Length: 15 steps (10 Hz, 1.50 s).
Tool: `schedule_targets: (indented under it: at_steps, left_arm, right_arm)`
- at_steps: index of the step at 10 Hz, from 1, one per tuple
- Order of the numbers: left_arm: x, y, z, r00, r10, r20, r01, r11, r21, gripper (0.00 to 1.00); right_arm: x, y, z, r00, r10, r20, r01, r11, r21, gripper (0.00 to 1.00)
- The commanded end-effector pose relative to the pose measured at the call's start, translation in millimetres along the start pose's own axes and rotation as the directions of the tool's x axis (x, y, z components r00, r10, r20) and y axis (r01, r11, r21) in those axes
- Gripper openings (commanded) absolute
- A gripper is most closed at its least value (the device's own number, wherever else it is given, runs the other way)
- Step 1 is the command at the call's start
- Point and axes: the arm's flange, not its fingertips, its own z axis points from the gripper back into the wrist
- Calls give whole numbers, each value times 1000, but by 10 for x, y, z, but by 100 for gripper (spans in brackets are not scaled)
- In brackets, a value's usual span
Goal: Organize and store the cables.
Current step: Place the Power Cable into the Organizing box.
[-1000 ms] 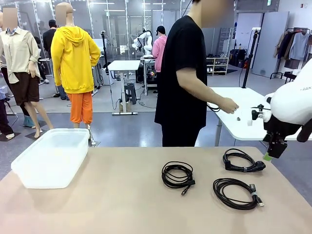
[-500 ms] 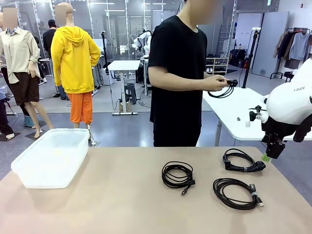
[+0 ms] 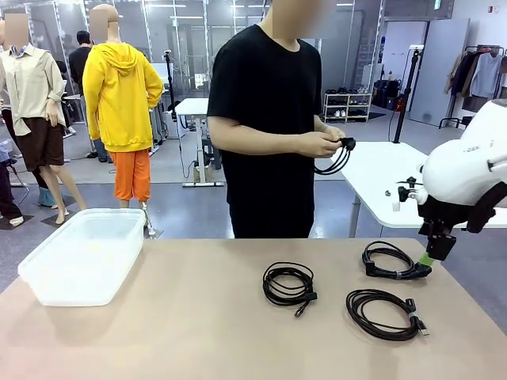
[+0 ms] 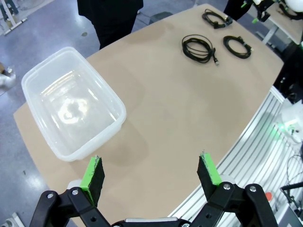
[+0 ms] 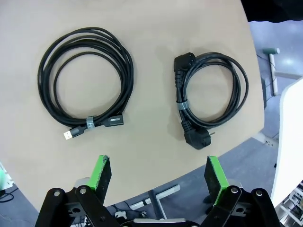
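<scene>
Three coiled black cables lie on the tan table (image 3: 182, 324): one in the middle (image 3: 289, 283), one at the far right with a thick plug (image 3: 392, 261), one nearer with a silver-tipped plug (image 3: 386, 313). In the right wrist view the plug cable (image 5: 210, 99) and the silver-tipped cable (image 5: 85, 85) lie below my open right gripper (image 5: 158, 177). That right gripper (image 3: 430, 255) hangs above the table's right edge, beside the plug cable. The person across the table holds another coiled cable (image 3: 337, 157) in both hands. My left gripper (image 4: 150, 175) is open, high above the table, empty.
A clear plastic bin (image 3: 83, 253) stands empty at the table's left; it appears in the left wrist view as well (image 4: 71, 101). A white table (image 3: 396, 182) stands behind the person at right. The tan table's near left part is bare.
The person turned from the white table to face my table, bringing a coiled cable in both hands. My right gripper drifted slightly left and lower.
</scene>
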Motion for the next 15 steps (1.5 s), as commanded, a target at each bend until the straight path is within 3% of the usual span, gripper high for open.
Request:
schedule_targets:
  at_steps: [1,6,15]
  left_arm:
    - [4,-3,1,1000,-1,0,1,1000,-1,100]
    - [4,-3,1,1000,-1,0,1,1000,-1,100]
    - [4,-3,1,1000,-1,0,1,1000,-1,100]
  right_arm:
    - [24,-270,-267,998,57,3,-57,998,31,100]
    - [77,-511,-859,988,151,-27,-147,983,107,100]
    - [105,-868,-1511,987,161,-26,-152,967,206,100]
